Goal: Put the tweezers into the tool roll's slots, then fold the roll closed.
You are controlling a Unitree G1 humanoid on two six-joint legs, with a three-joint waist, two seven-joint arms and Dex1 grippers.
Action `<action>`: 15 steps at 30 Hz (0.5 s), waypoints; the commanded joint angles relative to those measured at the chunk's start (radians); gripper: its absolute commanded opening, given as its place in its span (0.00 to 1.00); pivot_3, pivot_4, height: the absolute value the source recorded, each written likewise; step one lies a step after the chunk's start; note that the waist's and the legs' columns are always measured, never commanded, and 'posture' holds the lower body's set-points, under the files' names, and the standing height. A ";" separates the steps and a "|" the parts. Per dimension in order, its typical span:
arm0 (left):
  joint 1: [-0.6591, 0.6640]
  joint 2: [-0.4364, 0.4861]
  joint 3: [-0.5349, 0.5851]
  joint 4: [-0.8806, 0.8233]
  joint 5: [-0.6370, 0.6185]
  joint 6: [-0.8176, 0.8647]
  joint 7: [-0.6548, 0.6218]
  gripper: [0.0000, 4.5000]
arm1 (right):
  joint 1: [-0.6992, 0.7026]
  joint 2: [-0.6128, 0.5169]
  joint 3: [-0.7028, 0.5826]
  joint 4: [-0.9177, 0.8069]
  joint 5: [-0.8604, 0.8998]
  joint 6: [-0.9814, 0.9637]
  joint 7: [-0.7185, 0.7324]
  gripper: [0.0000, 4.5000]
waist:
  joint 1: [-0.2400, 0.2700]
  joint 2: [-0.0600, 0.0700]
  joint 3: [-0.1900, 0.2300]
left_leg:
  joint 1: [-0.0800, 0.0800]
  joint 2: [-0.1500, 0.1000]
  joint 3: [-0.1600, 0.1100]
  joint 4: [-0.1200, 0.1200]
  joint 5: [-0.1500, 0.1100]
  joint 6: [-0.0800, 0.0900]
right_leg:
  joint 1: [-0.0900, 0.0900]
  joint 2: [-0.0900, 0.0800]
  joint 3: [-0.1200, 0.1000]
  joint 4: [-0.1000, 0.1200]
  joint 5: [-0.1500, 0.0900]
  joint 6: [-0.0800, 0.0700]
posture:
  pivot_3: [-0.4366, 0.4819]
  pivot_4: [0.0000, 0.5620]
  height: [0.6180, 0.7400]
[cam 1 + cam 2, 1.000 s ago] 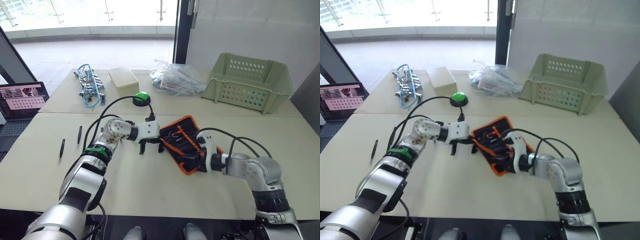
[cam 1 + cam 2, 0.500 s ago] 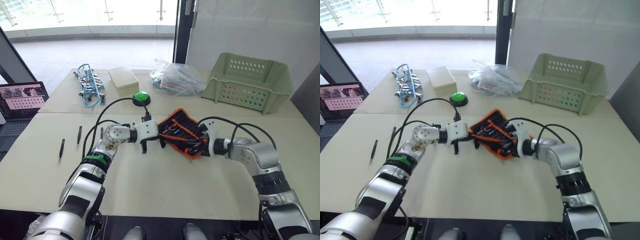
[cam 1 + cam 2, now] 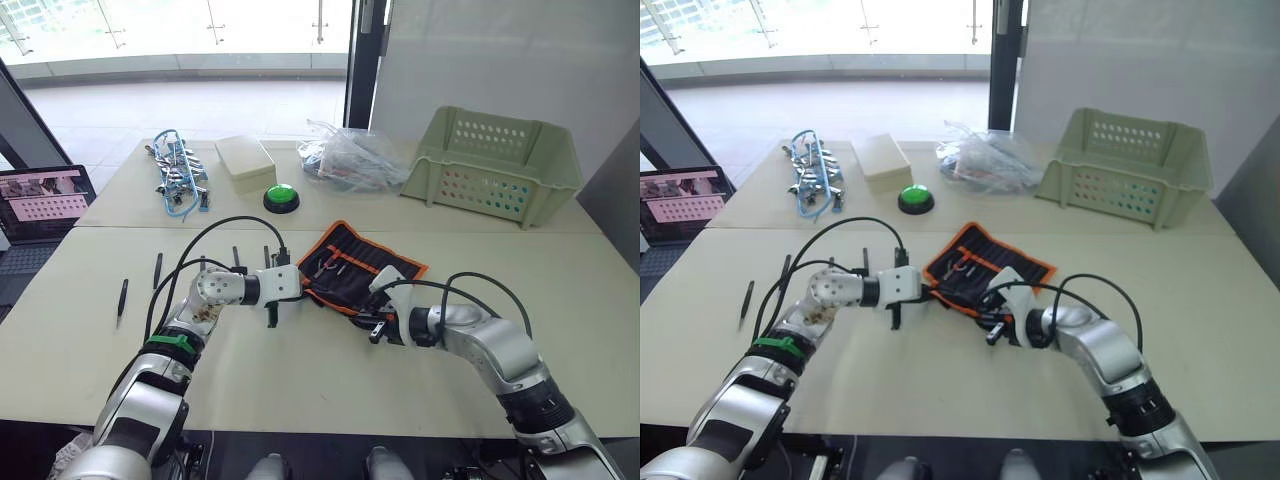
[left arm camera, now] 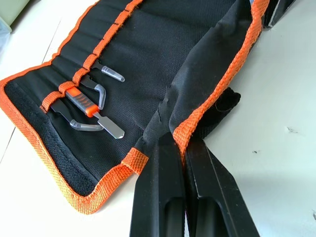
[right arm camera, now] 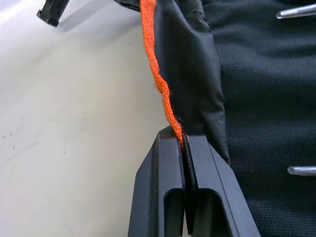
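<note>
The tool roll, black with orange edging, lies opened out mid-table. My left gripper is shut on its orange edge at the near-left corner. My right gripper is shut on the orange hem along the near side. The slots run along an orange strap, and a few small metal-tipped tools sit tucked there. Several black tweezers lie loose on the table left of the roll: one far left, another beside it, and a third nearer my left arm.
A pale green basket stands at the back right. A clear plastic bag, a green button, a white box and a blue-and-silver tangle of clips line the back. A laptop sits at the far left.
The roll, held bunched up half a second ago, is now spread flat and nearer the front. Both grippers have kept their hold on its edge and moved toward me.
</note>
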 commanded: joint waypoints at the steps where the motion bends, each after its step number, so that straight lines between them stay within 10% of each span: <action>1: -0.016 0.003 0.003 0.028 -0.007 0.029 -0.028 0.21 | 0.011 -0.004 0.028 0.001 -0.039 -0.032 0.012 0.14 | -0.001 -0.001 0.000 | 0.000 0.000 0.000 0.000 0.000 0.000 | 0.000 0.000 0.000 0.001 0.000 0.000 | 0.48 0.27 1.00; 11: 0.067 0.078 0.146 -0.229 -0.273 0.256 -0.209 0.92 | 0.005 0.009 -0.130 -0.099 0.194 0.044 0.169 0.88 | -0.009 -0.001 -0.001 | -0.001 0.000 -0.001 0.000 0.000 0.000 | -0.001 0.000 0.000 0.002 0.000 0.000 | 0.48 0.27 1.00; 15: 0.119 0.101 0.236 -0.454 -0.445 0.491 -0.205 0.92 | 0.003 0.039 -0.262 -0.134 0.395 0.158 0.191 0.88 | -0.009 -0.002 -0.001 | -0.001 0.000 -0.002 0.000 0.000 0.000 | -0.001 0.000 0.000 0.002 0.000 0.000 | 0.48 0.27 1.00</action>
